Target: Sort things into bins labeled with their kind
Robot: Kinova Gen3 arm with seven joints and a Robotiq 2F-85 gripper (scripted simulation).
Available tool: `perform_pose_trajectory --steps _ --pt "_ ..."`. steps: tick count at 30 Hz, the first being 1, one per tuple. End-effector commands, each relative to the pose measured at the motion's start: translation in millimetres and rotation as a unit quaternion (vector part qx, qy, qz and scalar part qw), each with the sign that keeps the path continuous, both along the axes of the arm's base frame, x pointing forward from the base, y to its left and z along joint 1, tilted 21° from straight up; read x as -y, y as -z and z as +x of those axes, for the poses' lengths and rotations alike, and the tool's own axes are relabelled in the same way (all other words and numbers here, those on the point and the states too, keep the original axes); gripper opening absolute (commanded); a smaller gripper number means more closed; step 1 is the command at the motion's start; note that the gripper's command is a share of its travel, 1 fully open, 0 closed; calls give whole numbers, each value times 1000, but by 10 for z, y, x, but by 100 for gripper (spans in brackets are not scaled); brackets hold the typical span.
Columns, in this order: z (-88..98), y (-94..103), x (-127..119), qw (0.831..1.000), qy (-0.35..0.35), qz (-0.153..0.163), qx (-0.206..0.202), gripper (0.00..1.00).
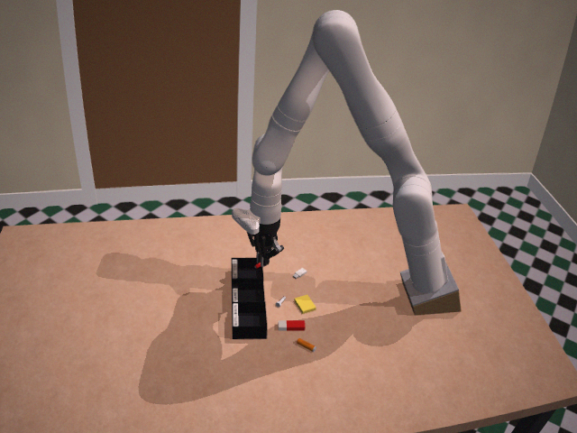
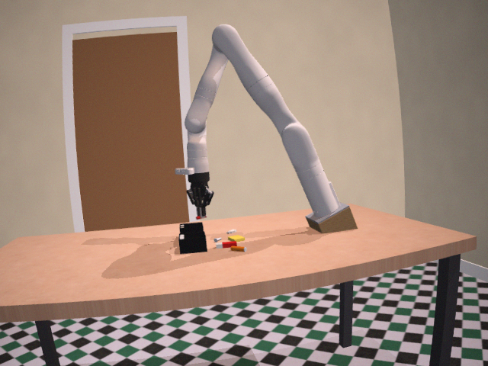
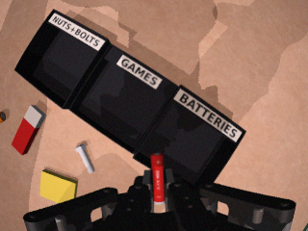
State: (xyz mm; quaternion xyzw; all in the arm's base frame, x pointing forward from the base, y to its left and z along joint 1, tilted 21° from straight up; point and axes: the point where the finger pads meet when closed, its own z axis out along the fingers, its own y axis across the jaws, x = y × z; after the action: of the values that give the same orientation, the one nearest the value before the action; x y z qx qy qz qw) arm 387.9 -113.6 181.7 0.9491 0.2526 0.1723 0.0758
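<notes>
Wrist view first, working down in size: the table point(image 1: 419, 373) carries a black row of three bins point(image 3: 71, 73) standing side by side, labelled NUTS+BOLTS, GAMES and BATTERIES. The gripper point(image 3: 158, 200) hangs above the near rim of the BATTERIES bin point(image 3: 192, 141), its fingers closed on a small red battery point(image 3: 157, 176) with a pale end cap, which lies level across the tips, clear of the bin and the table.

On the table beside the bins lie a red-and-white block point(image 3: 27, 130), a yellow pad point(image 3: 58, 187), a small white piece point(image 1: 299, 272) of unclear kind, an orange battery point(image 1: 305, 344) and a grey bolt point(image 3: 85, 157), all apart from one another.

Judging by its look, the red battery is light, rigid and smooth, round enough to roll or twist between flat pads. It is pinched near its middle, with a short length free at each end; a hold there resists swinging better than one near an end. It should take a short drop unharmed, though it sits close to the bin's rim and could clip it if let go here.
</notes>
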Motion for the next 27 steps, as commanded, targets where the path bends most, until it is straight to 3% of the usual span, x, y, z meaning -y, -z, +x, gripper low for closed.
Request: perform_pose_trajectory --steps 1,5,10,16,18,19,21,27 --pt "77 -1 60 999 -36 2 -7 5" --pt "274 -81 171 991 -132 -34 -11 5" --pt "291 -87 180 969 -235 -77 -15 5" --pt "290 -88 181 925 -358 -126 -21 5" --pt "290 -88 181 925 -358 -126 -21 5" --pt "286 -87 200 906 -398 -141 -24 5" --pt "284 -87 207 891 -427 -153 -26 5" --pt "265 -82 256 891 -427 -153 -26 5"
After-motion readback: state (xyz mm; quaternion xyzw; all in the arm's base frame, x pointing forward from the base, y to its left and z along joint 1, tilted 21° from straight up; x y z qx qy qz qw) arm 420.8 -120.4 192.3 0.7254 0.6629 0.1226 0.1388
